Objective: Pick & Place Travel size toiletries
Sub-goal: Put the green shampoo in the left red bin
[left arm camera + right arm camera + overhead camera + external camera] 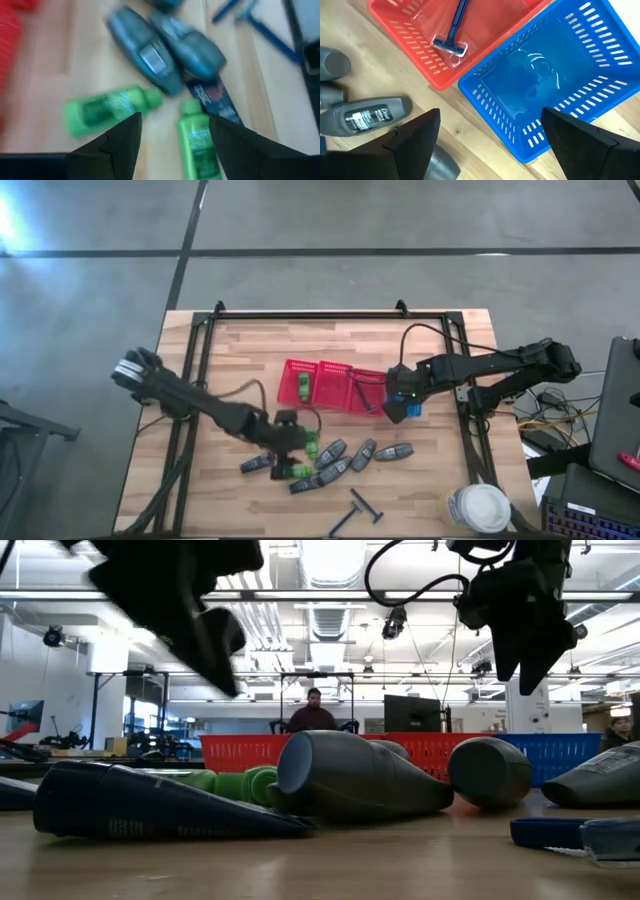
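Two bright green bottles (312,448) (298,472) lie on the table among several dark grey tubes (362,455). Two dark blue razors (365,505) lie nearer the near edge. My left gripper (290,435) hovers open above the green bottles. In the left wrist view one green bottle (199,145) lies below the gap, close to one finger, and another green bottle (107,110) lies beyond the other finger. My right gripper (490,117) is open and holds nothing above the blue basket (555,85). A third green bottle (303,386) and a razor (451,42) lie in the red baskets.
A row of red baskets (335,385) stands mid-table, with the blue basket (412,410) at its right end. A large white round-lidded container (480,508) stands at the near right corner. A person (314,712) is in the room beyond the table.
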Robot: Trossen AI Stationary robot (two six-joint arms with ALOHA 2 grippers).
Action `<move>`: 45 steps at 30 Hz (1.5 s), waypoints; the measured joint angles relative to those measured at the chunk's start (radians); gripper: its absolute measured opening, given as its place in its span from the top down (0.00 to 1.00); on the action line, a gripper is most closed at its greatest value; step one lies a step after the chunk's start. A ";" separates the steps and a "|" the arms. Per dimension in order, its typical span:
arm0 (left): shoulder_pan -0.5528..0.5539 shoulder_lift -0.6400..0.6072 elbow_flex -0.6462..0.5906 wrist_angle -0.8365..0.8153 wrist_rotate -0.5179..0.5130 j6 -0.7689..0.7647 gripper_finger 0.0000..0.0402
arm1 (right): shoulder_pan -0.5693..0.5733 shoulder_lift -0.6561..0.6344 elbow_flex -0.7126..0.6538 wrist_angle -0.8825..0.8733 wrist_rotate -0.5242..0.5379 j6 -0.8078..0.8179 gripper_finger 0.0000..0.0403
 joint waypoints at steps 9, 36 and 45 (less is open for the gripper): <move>-0.098 0.142 0.081 -0.135 -0.009 -0.131 0.36 | 0.000 0.000 -0.015 -0.001 0.000 -0.032 0.18; -0.123 0.245 0.102 -0.138 -0.074 -0.112 0.37 | 0.011 0.000 -0.035 0.001 0.008 -0.028 0.19; -0.116 0.244 0.102 -0.139 -0.074 -0.112 0.55 | 0.011 0.000 -0.043 0.000 0.008 -0.041 0.24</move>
